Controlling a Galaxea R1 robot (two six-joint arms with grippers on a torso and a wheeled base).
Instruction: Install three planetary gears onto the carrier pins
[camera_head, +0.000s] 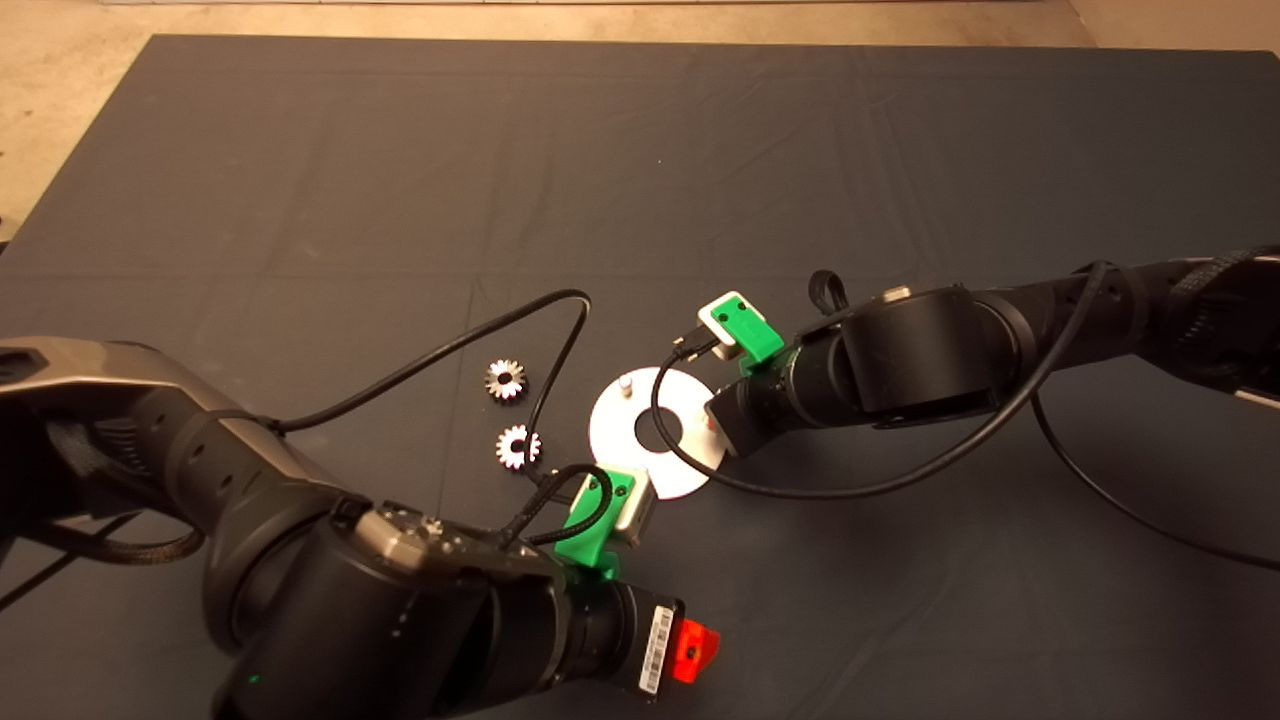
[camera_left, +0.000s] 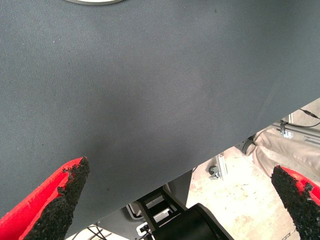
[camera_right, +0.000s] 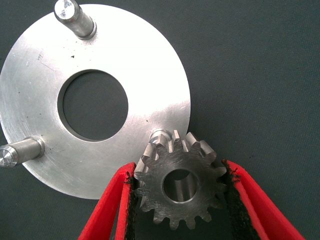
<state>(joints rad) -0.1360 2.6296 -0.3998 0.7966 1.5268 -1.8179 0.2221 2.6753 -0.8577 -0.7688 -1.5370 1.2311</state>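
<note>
Steel gear (camera_right: 179, 186), pinched by the right gripper (camera_right: 180, 192), needed its bore centred over the nearest pin (camera_right: 159, 135); left gripper (camera_left: 175, 200) hung wide, idle.

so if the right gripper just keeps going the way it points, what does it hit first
Probably the carrier pin right ahead: the right gripper, fingers shut on a planetary gear, holds it just short of that pin on the disc. Depth is unclear, so the gear may still be above it.

The head view is dim and warm-toned, and the disc (camera_head: 655, 432) glares pure white, its detail blown out. The mat (camera_head: 400, 180) shows soft creases and faint shadows. In the right wrist view light is even, and the gear (camera_right: 181, 186) is sharp beside crisp pins (camera_right: 74, 17).
</note>
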